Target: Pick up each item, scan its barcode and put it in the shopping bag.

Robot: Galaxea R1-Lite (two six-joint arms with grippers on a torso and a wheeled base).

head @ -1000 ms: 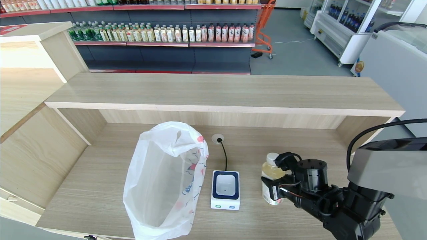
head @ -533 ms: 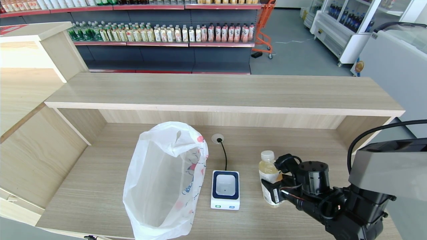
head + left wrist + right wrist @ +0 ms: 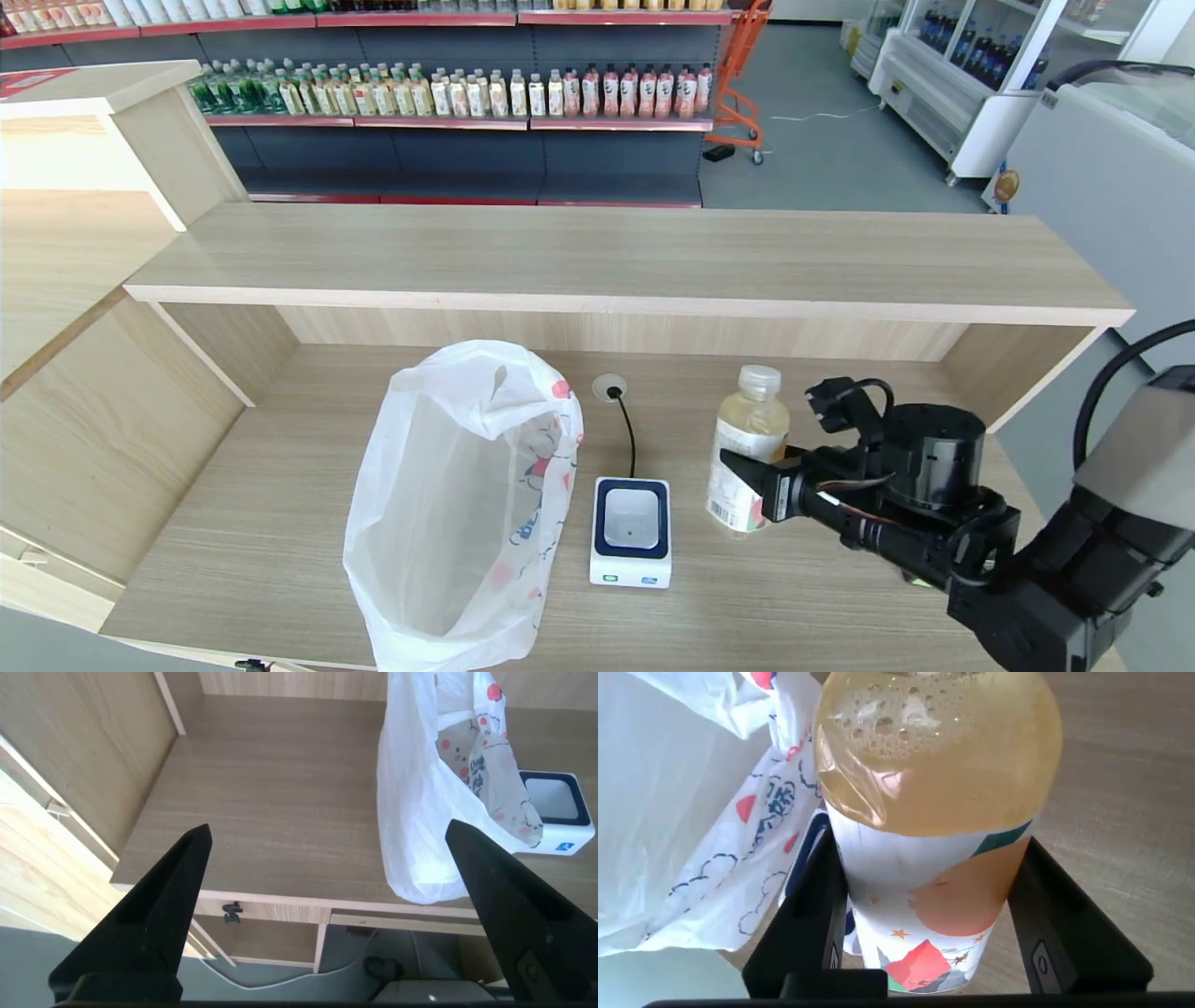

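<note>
Bottle (image 3: 752, 434) being clamped upright in right gripper (image 3: 752, 481).
Scanner (image 3: 632, 530) sitting between it and shopping bag (image 3: 448, 523); left gripper (image 3: 329, 838) gaping wide.

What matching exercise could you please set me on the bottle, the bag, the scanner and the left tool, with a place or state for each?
Things:
1. bottle
2. bag
3. scanner
4. left tool

Places or states:
A. open, holding nothing
B. lying between the bag and the bottle
C. gripped by the right tool
D. standing with its mouth open, to the scanner's left

Pairs: 1-C, 2-D, 3-B, 4-A
</note>
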